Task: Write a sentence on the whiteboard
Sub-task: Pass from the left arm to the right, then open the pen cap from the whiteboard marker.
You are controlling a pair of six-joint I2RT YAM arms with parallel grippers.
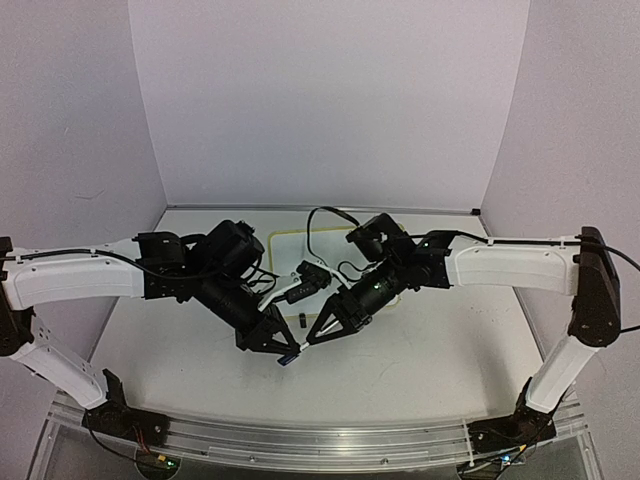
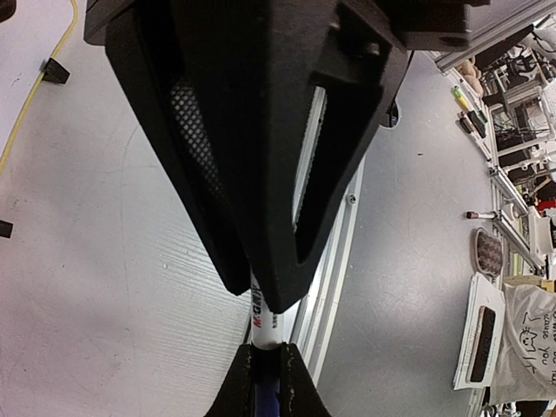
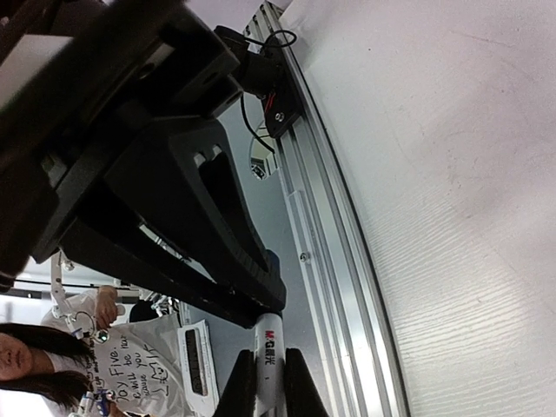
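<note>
The whiteboard is lying flat on the desk toward the far edge, near the middle. The two arms are crossing above it and hiding most of its surface. In the overhead view only part of its thin yellow frame and a strip of white are showing. In the left wrist view its rounded yellow edge is running along the upper left, with two small black clip feet sitting just outside the frame.

Nearer than the board, the arms are meeting tip to tip on a marker, which has a white barrel with printed lettering and a blue end. The left jaws are clamping shut on the blue end, their fingertips pressing it from both sides. The right jaws are gripping the white barrel, with fingertips on either side of it, just beside the tip of the left jaws. The marker is sitting well apart from the whiteboard.

A small black piece is lying on the desk at the board's near edge, touching its frame. An aluminium rail is running along the near edge of the desk.
</note>
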